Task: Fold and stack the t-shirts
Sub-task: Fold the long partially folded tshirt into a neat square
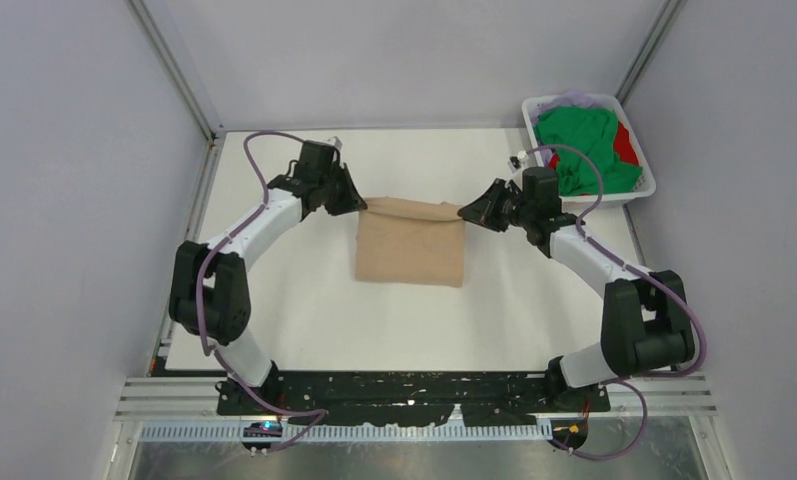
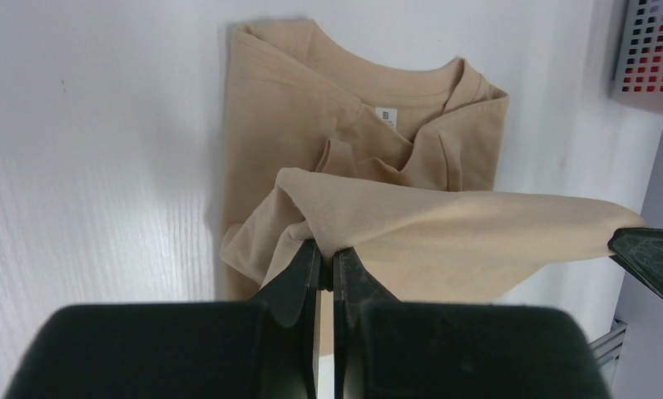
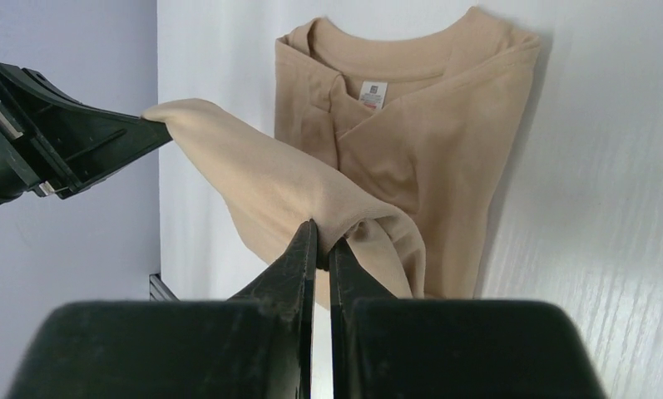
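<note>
A beige-tan t-shirt [image 1: 410,250] lies partly folded mid-table, collar toward the far side. My left gripper [image 1: 362,205] is shut on its left corner and my right gripper [image 1: 463,212] on its right corner, so the hem hangs stretched between them above the table. In the left wrist view the left gripper [image 2: 327,248] pinches bunched beige cloth [image 2: 444,224]; the collar and label show beyond. The right gripper [image 3: 323,235] pinches the same hem [image 3: 261,179]. Green [image 1: 584,145] and red [image 1: 624,140] t-shirts fill the basket; a lilac one [image 1: 574,99] peeks at its far rim.
The white slatted basket [image 1: 642,187] stands at the table's far right corner, just behind my right wrist. Grey walls with metal posts close in the left, right and back. The table's white top [image 1: 304,300] lies around the beige shirt.
</note>
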